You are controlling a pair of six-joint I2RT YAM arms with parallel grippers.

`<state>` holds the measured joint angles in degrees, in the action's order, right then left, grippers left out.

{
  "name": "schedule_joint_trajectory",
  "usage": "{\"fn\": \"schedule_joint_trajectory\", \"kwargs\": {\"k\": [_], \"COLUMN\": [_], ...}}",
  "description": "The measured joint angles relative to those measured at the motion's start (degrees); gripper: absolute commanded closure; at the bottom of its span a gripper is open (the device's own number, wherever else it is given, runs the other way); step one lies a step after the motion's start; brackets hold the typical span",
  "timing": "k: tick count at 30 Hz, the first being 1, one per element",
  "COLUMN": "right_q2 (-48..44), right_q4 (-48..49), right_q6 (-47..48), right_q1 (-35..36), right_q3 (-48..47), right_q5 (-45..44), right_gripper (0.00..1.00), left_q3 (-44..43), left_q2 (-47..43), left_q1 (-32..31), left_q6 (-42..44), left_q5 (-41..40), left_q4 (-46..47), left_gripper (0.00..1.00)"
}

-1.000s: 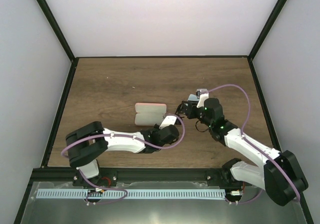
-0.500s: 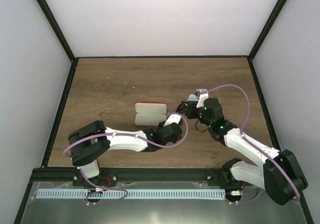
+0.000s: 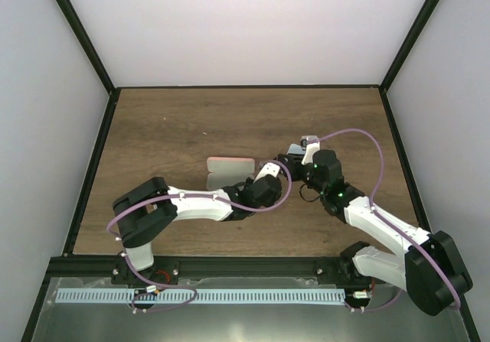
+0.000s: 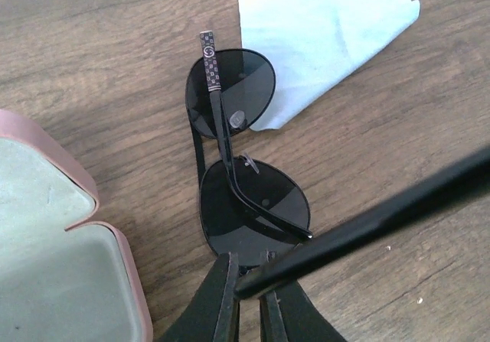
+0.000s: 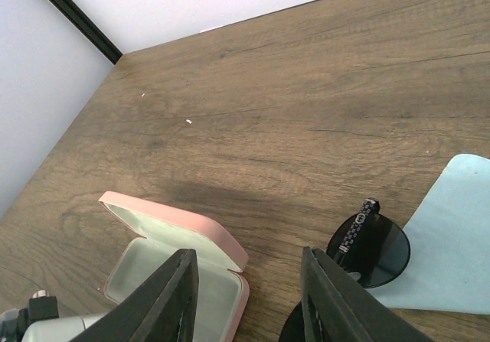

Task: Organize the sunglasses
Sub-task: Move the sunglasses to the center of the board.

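On the left, the pink case [image 3: 226, 167] lies open on the table [image 3: 168, 120], pale lining up, well in from every edge. Just right of it the left gripper [image 4: 249, 287] is pinched tight on a slim black bar that I take for the unfolded temple of the sunglasses [image 4: 249, 208], near its hinge. The sunglasses lie about mid-table, front down on the wood between case and cloth, the other temple [image 4: 218, 105] folded across the lenses. They look light and thin: a frame easily bent, lenses quick to scratch, and a smooth temple that could slip or swivel at its hinge under a pinch. I would judge the bridge or the frame by the hinge a firmer hold than a temple tip. Further right the right gripper [image 5: 249, 262] hangs over the table, fingers moderately apart with nothing between them. The blue cloth [image 4: 321, 36] lies rightmost, one corner apparently under a lens, so it may drag along on a lift. The case's raised rim stands close by, and the two grippers crowd each other.
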<state>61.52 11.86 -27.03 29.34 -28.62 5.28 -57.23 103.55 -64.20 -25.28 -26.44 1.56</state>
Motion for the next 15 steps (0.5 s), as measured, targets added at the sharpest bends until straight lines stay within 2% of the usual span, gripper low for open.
{"fn": "schedule_joint_trajectory", "kwargs": {"k": [9,15], "right_q2": [0.13,1.16], "right_q4": [-0.24,-0.24], "right_q6": [0.00,0.00], "right_q1": [0.00,0.00], "right_q3": [0.00,0.00], "right_q5": [-0.02,0.00], "right_gripper": [0.61,0.61], "left_q3": [2.54,5.16], "left_q2": [-2.64,-7.80], "left_q1": [-1.97,-7.34], "left_q6": [-0.15,-1.68], "left_q5": [0.81,0.13], "left_q4": [-1.31,-5.79], "left_gripper": [0.95,0.88]}}
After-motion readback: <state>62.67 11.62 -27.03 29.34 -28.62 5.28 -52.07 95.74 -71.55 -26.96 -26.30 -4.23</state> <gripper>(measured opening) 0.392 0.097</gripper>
